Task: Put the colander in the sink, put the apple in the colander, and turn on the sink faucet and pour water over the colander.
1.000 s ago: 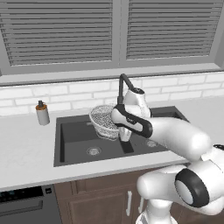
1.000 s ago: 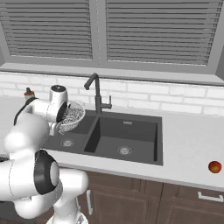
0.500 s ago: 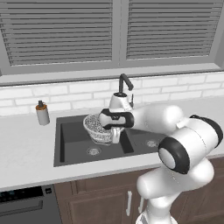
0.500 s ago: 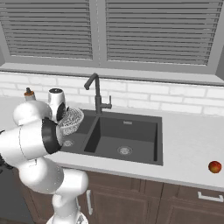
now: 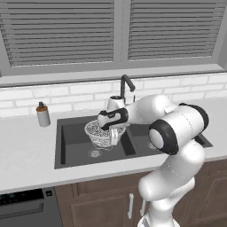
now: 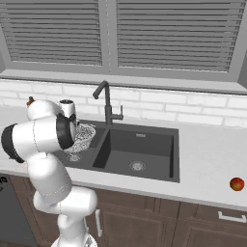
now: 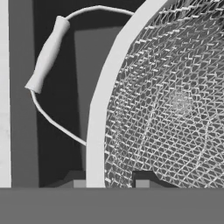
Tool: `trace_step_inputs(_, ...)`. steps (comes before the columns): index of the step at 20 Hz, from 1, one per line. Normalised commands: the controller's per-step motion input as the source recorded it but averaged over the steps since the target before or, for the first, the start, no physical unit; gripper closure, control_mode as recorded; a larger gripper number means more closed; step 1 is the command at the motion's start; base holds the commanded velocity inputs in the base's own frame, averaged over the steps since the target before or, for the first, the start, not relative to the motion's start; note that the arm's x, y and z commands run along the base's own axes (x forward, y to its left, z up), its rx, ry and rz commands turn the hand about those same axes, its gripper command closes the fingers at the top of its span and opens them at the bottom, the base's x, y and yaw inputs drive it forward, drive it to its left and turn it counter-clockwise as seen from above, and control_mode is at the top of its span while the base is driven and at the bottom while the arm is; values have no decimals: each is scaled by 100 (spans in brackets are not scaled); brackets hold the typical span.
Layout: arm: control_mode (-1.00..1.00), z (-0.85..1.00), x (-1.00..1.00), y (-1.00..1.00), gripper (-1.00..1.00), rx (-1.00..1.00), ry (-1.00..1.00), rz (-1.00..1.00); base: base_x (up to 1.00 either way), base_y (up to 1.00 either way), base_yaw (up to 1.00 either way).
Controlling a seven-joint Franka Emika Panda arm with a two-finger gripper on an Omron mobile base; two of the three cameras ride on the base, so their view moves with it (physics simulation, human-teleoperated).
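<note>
- The pincer [image 7: 108, 181] is clenched on the colander's [image 5: 98, 133] rim, one finger on each side of it, so the bowl hangs over the sink's [image 5: 71, 150] left basin, ready to be set down.
- The apple [image 6: 236, 184] waits on the table [image 6: 212, 159], well apart.
</note>
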Motion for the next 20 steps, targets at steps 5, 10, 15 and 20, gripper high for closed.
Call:
trace_step_inputs(5,-100,-52,14,0,100,0,0,-1,0,0,0)
trace_step_inputs(10,-100,-49,24,0,100,0,-4,-1,0,0,0)
trace_step_inputs(15,-100,-39,35,0,100,0,-1,-4,0,0,0)
trace_step_inputs(20,-100,-20,36,-12,100,0,0,-8,0,0,0)
